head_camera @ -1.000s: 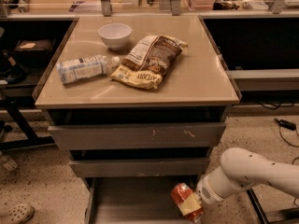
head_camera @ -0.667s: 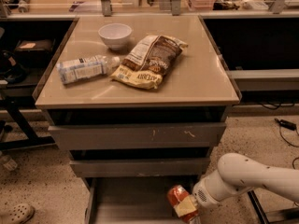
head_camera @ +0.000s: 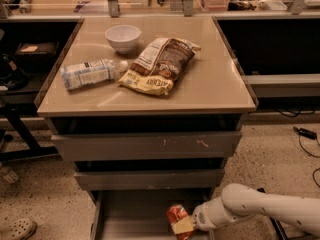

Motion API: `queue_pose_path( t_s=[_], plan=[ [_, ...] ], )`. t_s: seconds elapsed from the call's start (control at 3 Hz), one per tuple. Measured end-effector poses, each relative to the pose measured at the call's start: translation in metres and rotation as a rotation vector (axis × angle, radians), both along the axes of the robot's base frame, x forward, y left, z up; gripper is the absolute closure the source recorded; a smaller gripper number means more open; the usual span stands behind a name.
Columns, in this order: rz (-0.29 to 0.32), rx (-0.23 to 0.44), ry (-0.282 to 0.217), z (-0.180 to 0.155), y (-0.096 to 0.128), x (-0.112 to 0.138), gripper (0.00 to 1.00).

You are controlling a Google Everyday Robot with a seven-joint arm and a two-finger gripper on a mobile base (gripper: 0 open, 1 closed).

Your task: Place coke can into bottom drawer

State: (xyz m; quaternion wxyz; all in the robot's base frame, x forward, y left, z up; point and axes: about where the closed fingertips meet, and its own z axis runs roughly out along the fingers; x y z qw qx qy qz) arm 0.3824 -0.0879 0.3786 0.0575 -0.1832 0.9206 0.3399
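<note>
The coke can (head_camera: 176,215) is small, red-orange with pale markings. It sits low over the floor of the open bottom drawer (head_camera: 131,219), at its right side. My gripper (head_camera: 186,223) is at the can, reaching in from the right on a white arm (head_camera: 260,208), and it holds the can. The drawer is pulled out below the two wider grey drawers (head_camera: 146,145). The can's lower part and the drawer's front are cut off by the frame's bottom edge.
On the tan cabinet top (head_camera: 215,84) lie a white bowl (head_camera: 122,37), a clear water bottle (head_camera: 90,74) on its side and a brown-and-yellow snack bag (head_camera: 159,65). Dark shelving stands left and right. Cables lie on the speckled floor at right (head_camera: 305,133).
The arm has moved down and a little left, carrying the can further over the bottom drawer's floor.
</note>
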Motion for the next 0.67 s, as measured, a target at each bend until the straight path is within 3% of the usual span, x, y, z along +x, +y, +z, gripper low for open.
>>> queue_pose_path(
  t_s=[0.33, 0.67],
  plan=[
    [-0.002, 0.024, 0.038, -0.0180, 0.0081, -0.0114, 1.00],
    [0.000, 0.024, 0.040, -0.0190, 0.0091, -0.0121, 1.00]
  ],
)
